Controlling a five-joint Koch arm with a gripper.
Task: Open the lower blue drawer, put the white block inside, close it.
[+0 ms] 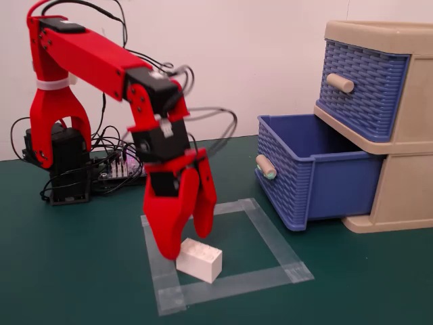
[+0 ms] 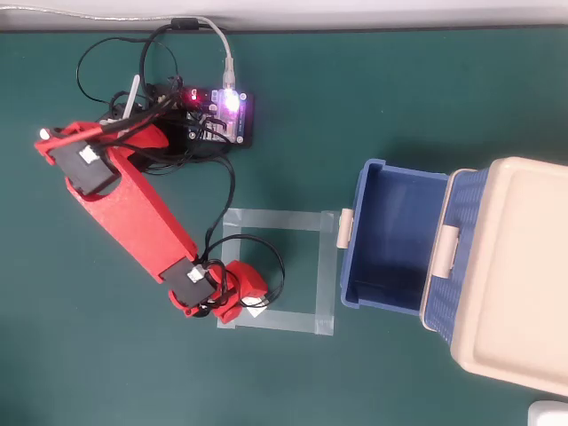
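White block (image 1: 199,260): lying on the green desk (image 1: 81,271) inside a taped square (image 1: 270,244), between the spread red fingers (image 1: 203,223), ungrasped. Lower blue drawer (image 1: 318,176): pulled out, well right of the fingers.

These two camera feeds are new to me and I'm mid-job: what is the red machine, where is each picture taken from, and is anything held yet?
The red machine is a small hobby robot arm ending in a two-jaw gripper. One picture comes from a fixed camera raised a little above the table in front; the other looks straight down. On the green table a square of clear tape marks a spot, and the white block sits in it. The gripper hangs open right over the block, one jaw on each side, not yet closed on it, so nothing is held. At the right in both views, the lower blue drawer stands pulled open and empty.
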